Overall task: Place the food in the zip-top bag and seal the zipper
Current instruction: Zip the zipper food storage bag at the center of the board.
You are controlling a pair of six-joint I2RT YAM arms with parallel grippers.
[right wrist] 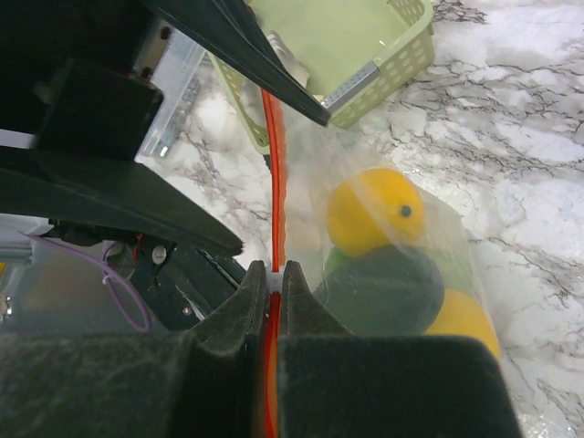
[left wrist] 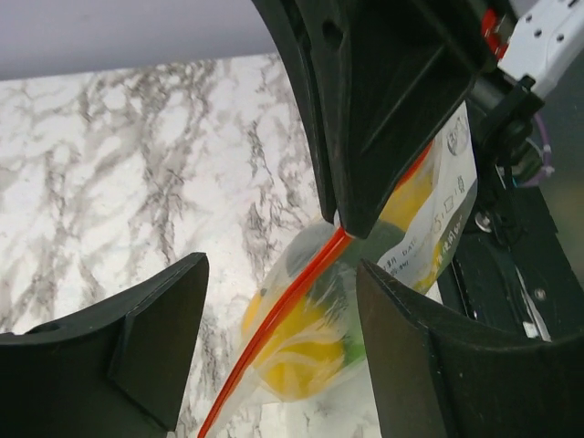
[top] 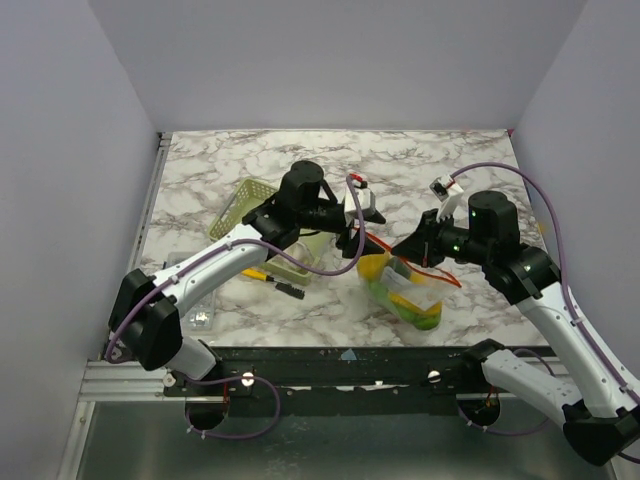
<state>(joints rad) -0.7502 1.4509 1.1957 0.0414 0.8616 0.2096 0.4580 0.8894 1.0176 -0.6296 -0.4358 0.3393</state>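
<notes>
Right gripper (right wrist: 272, 272): jaws together, clamped on the zipper (right wrist: 274, 182), pinching the orange-red strip edge-on. Left gripper (left wrist: 281, 274): jaws well apart, one finger on either side of the same strip, neither seen pressing it. Zip-top bag (top: 408, 292) lies on the marble table (top: 210, 170) near the front edge, between the two arms, its rim raised toward the grippers. Food (top: 395, 285) is inside the bag: yellow-orange round piece (right wrist: 372, 212) uppermost, dark green piece (right wrist: 383, 290) touching it below, another yellow piece (right wrist: 467, 319) beside that. The strip reads as a single line between the grippers; cannot tell whether it is fully sealed. Pale green basket (top: 248, 205) and brush (top: 268, 277) sit left of the bag, by the left arm
</notes>
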